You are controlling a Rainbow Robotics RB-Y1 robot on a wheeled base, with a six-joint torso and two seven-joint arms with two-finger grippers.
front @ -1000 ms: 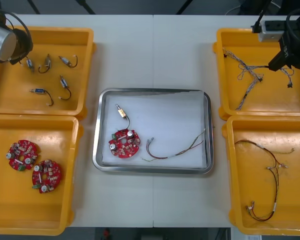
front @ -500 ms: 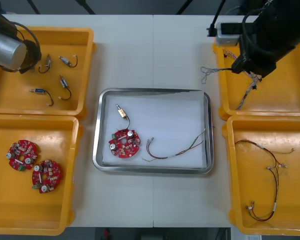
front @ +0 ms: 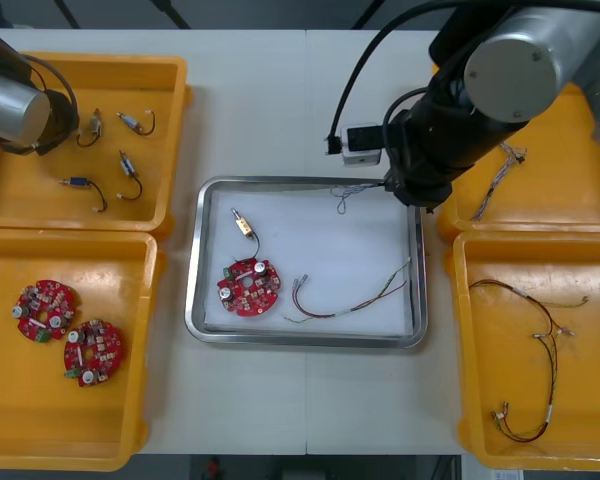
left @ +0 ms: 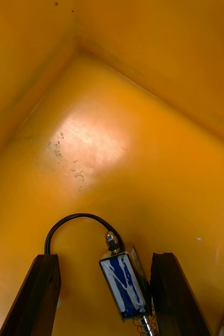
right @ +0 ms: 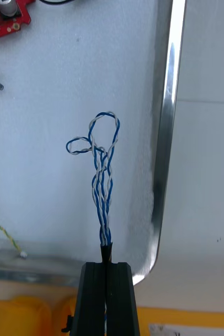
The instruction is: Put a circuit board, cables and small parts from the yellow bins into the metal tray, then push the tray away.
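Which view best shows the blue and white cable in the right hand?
The right wrist view: the blue and white cable runs from the shut right hand and loops over the metal tray. The front view gives a thin loop; the left wrist view has a small metal part at the open left hand.

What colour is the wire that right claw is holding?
Blue and white, twisted together. The cable shows best in the right wrist view, in the right gripper.

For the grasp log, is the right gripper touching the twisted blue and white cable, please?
Touching: the right wrist view shows the right gripper shut on the twisted cable.
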